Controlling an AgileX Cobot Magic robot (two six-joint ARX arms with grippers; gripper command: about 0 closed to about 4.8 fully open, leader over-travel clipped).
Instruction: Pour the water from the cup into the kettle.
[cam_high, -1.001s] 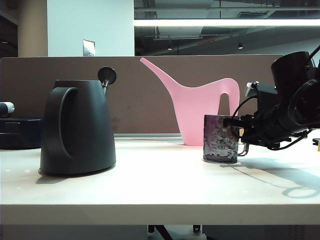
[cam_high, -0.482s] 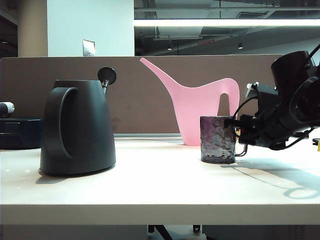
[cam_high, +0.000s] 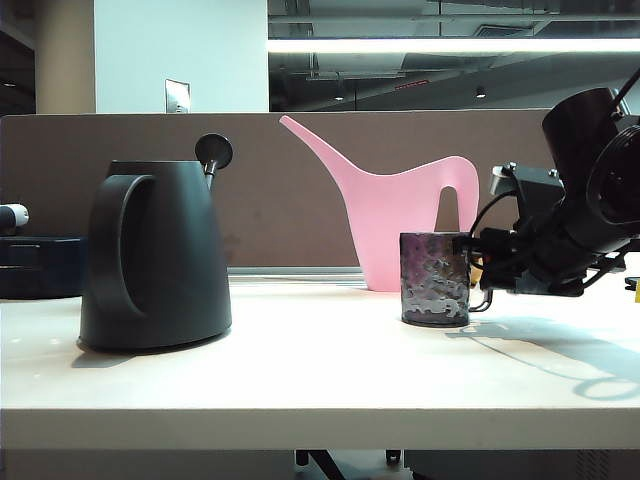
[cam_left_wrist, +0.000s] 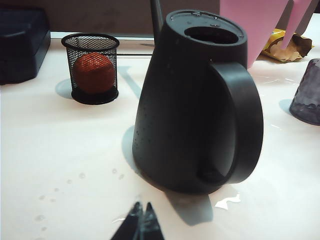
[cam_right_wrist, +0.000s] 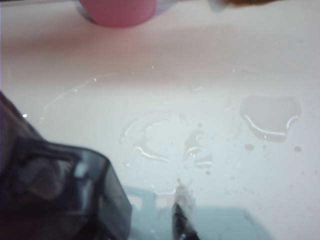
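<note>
The black kettle (cam_high: 155, 255) stands at the table's left, its top opening showing in the left wrist view (cam_left_wrist: 192, 100). The dimpled greyish-purple cup (cam_high: 435, 280) stands upright on the table at the right, in front of the pink can; its edge also shows in the left wrist view (cam_left_wrist: 307, 97). My right gripper (cam_high: 478, 268) is just right of the cup, by its thin handle, with jaws apart; the right wrist view shows one fingertip (cam_right_wrist: 182, 217) clear of the blurred cup (cam_right_wrist: 50, 190). My left gripper (cam_left_wrist: 142, 210) hovers shut and empty in front of the kettle.
A pink long-spouted watering can (cam_high: 400, 215) stands behind the cup. A black mesh pot holding an orange ball (cam_left_wrist: 91, 67) is behind the kettle, and a dark box (cam_high: 40, 265) sits far left. Water puddles (cam_right_wrist: 270, 117) lie near the cup. A yellow wrapper (cam_left_wrist: 282, 42) lies at the back.
The cup has settled upright and shifted slightly left. My right gripper's jaws have opened off it and the hand has drawn a little back. The left arm has not moved.
</note>
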